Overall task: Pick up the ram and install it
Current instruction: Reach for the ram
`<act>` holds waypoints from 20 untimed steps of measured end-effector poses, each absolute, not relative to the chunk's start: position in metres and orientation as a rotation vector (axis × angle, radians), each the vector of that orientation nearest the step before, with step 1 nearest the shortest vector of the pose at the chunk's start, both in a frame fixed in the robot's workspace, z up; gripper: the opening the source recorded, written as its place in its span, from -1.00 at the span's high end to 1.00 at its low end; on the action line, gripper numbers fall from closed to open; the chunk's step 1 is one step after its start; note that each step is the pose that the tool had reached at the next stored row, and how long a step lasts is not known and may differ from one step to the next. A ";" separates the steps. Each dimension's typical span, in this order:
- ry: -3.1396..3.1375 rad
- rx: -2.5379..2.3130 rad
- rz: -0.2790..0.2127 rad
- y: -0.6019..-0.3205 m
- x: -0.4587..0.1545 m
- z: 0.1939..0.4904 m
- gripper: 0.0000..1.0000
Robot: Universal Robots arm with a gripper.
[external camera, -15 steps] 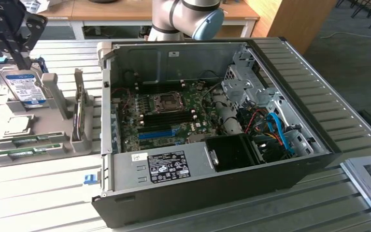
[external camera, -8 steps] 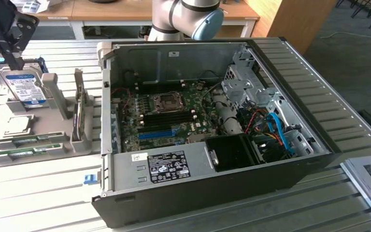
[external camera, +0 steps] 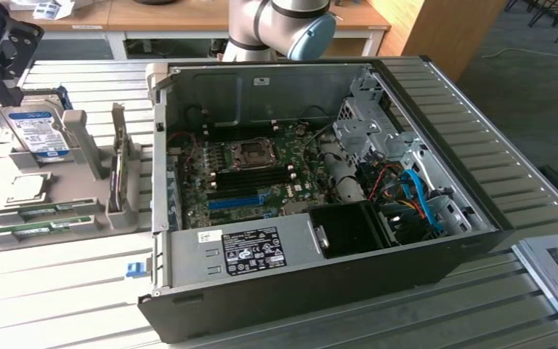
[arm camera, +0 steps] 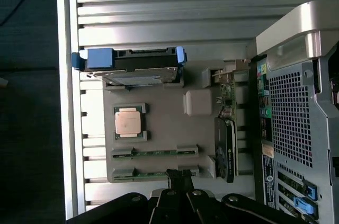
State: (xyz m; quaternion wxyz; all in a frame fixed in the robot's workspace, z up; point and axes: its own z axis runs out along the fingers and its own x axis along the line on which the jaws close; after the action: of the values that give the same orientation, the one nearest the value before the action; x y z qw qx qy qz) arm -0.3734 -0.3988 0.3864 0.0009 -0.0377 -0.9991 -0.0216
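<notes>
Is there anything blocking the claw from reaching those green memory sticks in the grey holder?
Nothing visible does. The claw hangs shut over the grey holder, and both memory sticks lie uncovered in their slots. The hard drive and the processor chip sit in their own places beside them.

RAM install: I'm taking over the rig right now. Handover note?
Gripper: fingers shut, holding nothing, above the parts tray that sits beside the open PC case.
Ram: first ram stick and second ram stick both lie in the tray, next to the processor.
Done: nothing picked up yet.
Left: the whole job, picking up a stick and seating it on the motherboard.
</notes>
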 end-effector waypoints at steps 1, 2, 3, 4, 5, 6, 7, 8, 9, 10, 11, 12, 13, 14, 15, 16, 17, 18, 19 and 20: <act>-3.136 -0.118 -0.068 -0.399 -0.375 0.386 0.80; -3.136 -0.118 -0.068 -0.399 -0.377 0.386 0.80; -3.136 -0.118 -0.068 -0.399 -0.378 0.386 0.80; -3.135 -0.118 -0.068 -0.399 -0.380 0.386 0.80; -3.135 -0.118 -0.068 -0.399 -0.381 0.386 0.80; -3.134 -0.118 -0.068 -0.399 -0.383 0.386 0.80; -3.134 -0.118 -0.067 -0.399 -0.384 0.386 0.80; -3.133 -0.118 -0.067 -0.399 -0.386 0.386 0.80; -3.133 -0.118 -0.067 -0.399 -0.387 0.386 0.80; -3.132 -0.118 -0.067 -0.399 -0.389 0.386 0.80; -3.131 -0.118 -0.067 -0.399 -0.390 0.386 0.80; -3.131 -0.118 -0.067 -0.399 -0.391 0.385 0.80; -3.130 -0.118 -0.067 -0.399 -0.392 0.385 0.80; -3.130 -0.118 -0.067 -0.399 -0.392 0.385 0.80; -3.130 -0.118 -0.067 -0.399 -0.392 0.385 0.80; -3.130 -0.118 -0.067 -0.399 -0.392 0.385 0.80; -3.130 -0.118 -0.067 -0.399 -0.392 0.385 0.80; -3.130 -0.118 -0.067 -0.399 -0.392 0.385 0.80; -3.130 -0.118 -0.067 -0.399 -0.392 0.385 0.80; -3.130 -0.118 -0.067 -0.399 -0.393 0.385 0.80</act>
State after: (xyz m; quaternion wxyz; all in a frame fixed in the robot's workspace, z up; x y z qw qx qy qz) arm -0.3925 -0.3989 0.3853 0.0043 -0.0378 -0.9990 -0.0215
